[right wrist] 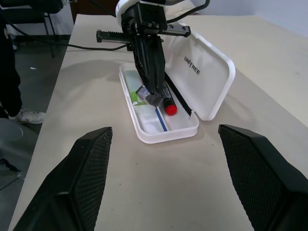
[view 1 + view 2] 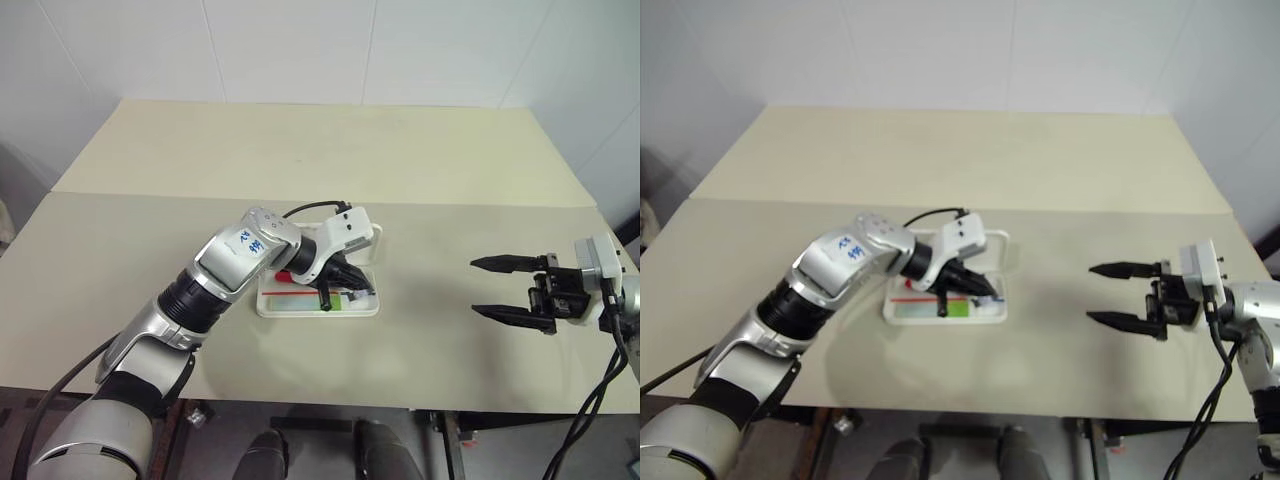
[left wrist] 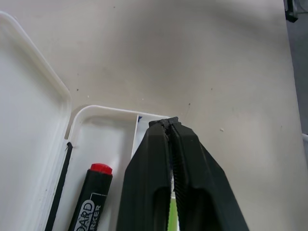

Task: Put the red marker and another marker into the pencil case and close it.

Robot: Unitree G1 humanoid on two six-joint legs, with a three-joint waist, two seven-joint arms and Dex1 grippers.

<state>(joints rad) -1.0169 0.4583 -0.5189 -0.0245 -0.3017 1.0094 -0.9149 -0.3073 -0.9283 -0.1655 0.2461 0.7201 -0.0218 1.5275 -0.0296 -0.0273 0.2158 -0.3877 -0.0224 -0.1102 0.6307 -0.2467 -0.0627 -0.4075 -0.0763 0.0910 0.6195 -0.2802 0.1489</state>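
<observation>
A white, hard plastic pencil case [image 1: 214,72], rounded and rectangular, lies open on a matte beige table [image 2: 330,150]. Its hinged lid stands tilted up behind the shallow tray and carries the dark lettering "UNITREE". A thin red line and a blue line run across the tray's floor.

Inside the tray the red marker [image 1: 168,104] lies along the hinge side, its black barrel ending in a small glossy red tip; in the left wrist view white print on the barrel reads "OARD" and part of "MARKER". Beside it, toward the tray's front wall, lies a flat mint-green and lime-green strip.

The left gripper [image 1: 153,98], two black fingers with ribbed inner faces, reaches down into the tray beside the red marker. Its fingers are pressed nearly together, a thin seam between them, and a small grey piece sits at their tips; whether they pinch it cannot be told.

The right gripper [image 2: 497,288] hovers over bare table at about 3 o'clock from the case, well apart from it, its textured black fingers spread wide and holding nothing.
</observation>
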